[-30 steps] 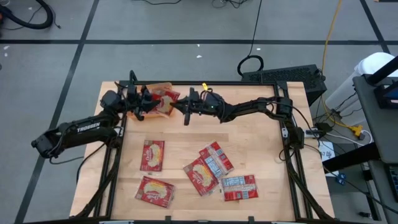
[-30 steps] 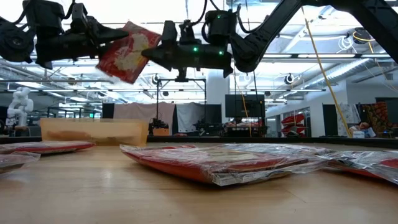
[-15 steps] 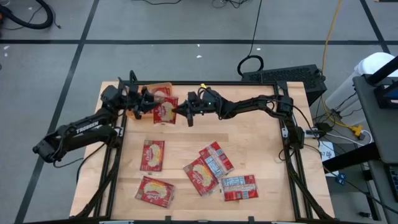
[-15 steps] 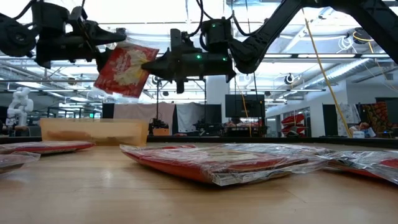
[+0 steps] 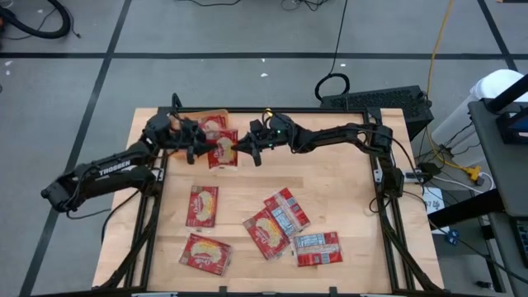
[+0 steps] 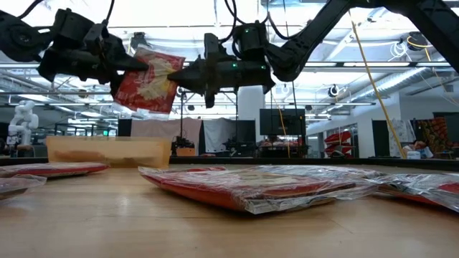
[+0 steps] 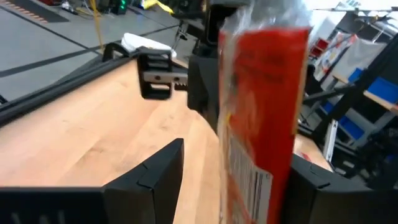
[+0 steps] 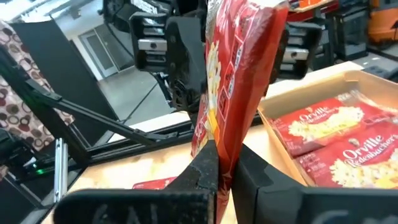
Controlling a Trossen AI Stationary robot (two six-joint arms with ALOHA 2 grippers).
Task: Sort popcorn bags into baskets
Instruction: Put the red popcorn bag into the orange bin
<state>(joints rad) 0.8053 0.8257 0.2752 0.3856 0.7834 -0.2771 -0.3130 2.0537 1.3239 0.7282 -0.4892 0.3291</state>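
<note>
- High view: wooden desk on a grey taped floor. The cardboard box sits at the far left corner, already holding packets. The left gripper and right gripper meet over the desk just in front of it, with one popcorn bag held aloft between them. Five loose bags lie near the front edge.
- Low view: the bag hangs tilted, well above the desk; the box stands behind and below it.
- Left wrist view: the left fingers stand apart on either side of the bag, not pinching it.
- Right wrist view: the right fingers are pressed closed on the bag's lower edge.
- Judgement: a handover is in progress; the left fingers should clamp firmly before the right ones let go, then carry the bag over the box and release it low.
</note>
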